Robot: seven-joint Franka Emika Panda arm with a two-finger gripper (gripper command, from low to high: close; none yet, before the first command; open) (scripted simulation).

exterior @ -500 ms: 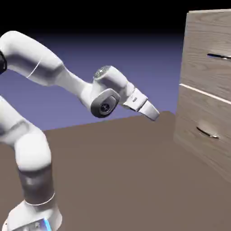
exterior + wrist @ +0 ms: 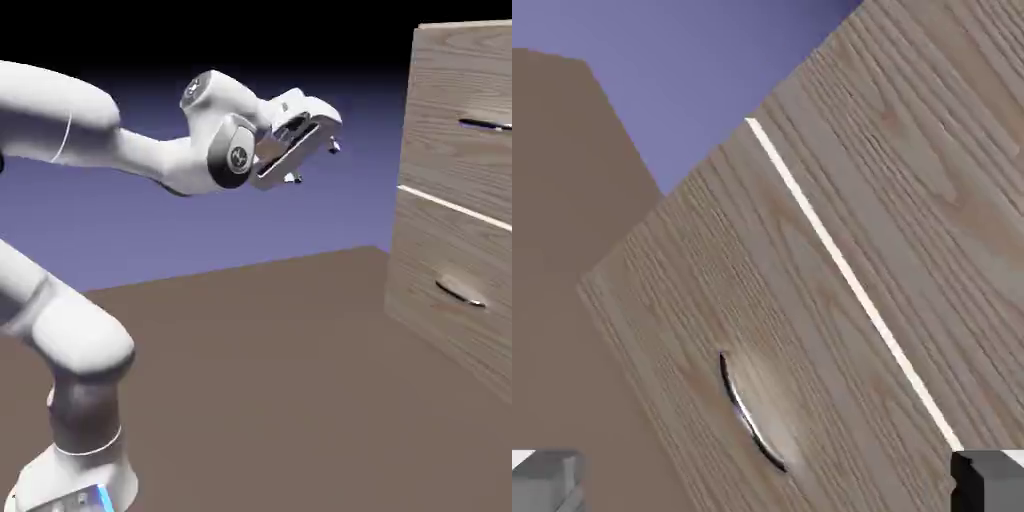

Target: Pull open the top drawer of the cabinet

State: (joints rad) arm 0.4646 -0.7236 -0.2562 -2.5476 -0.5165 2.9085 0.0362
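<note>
The pincer (image 2: 316,164), upper middle of the exterior view, has its tips spread wide with nothing between them. The top drawer (image 2: 455,95) of the cabinet (image 2: 405,195) lies well apart from it, toward the upper right of that frame. Its straight bar handle (image 2: 486,125) runs roughly crosswise there, at about the pincer's height, so the coming reach looks to be mainly rightward, with the tips straddling the bar's long axis.
</note>
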